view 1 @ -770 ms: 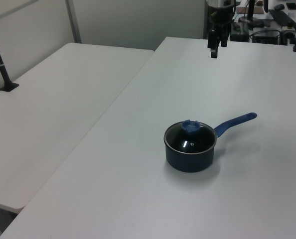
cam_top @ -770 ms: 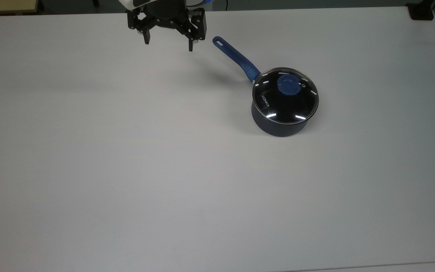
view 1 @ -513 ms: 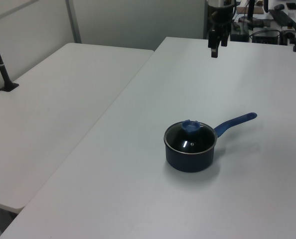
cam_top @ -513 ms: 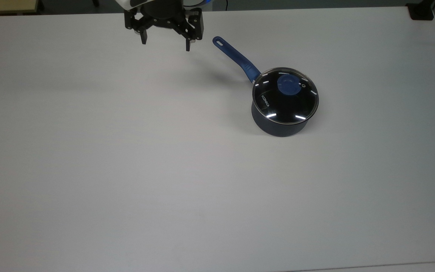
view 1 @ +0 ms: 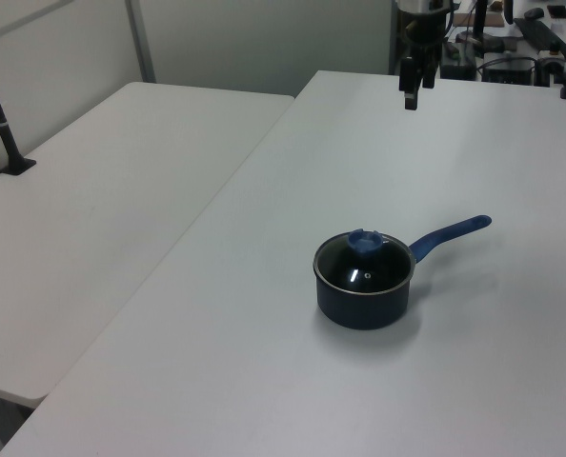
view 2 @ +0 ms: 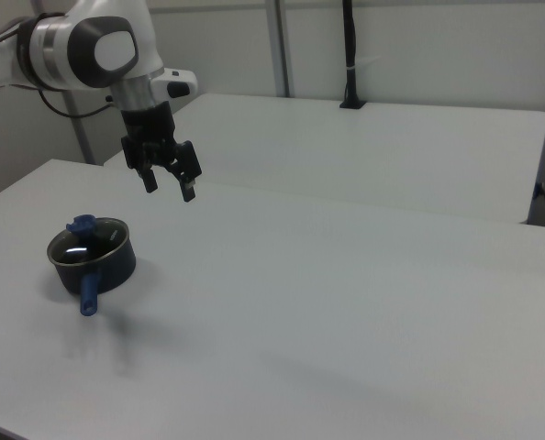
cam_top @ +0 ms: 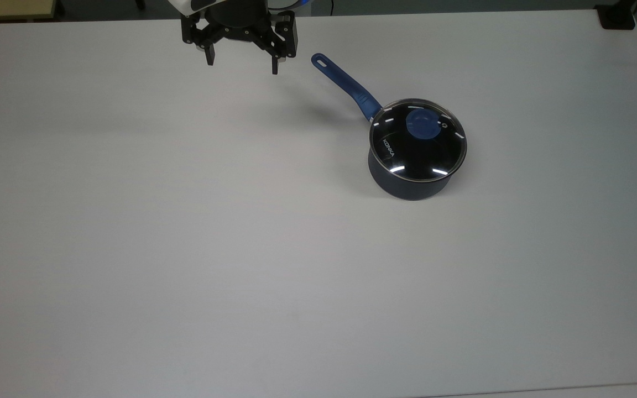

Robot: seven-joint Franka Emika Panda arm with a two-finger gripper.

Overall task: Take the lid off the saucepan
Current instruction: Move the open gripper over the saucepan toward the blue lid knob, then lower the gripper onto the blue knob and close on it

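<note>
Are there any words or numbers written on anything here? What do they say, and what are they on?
"KONKA": white letters on the glass lid, near its rim on the top view's left; the lid sits on the saucepan.
A small round white mark beside the lid's blue knob: too small to read.
No other words, numbers or signs can be read on the table or the arm.

White table (cam_top: 186,249) (bare save one lidded saucepan (cam_top: 407,185))

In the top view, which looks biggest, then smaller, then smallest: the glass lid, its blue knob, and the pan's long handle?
1. The lid, widest of the three.
2. The saucepan handle, long but thin.
3. The blue knob, a small disc on the lid.
</note>
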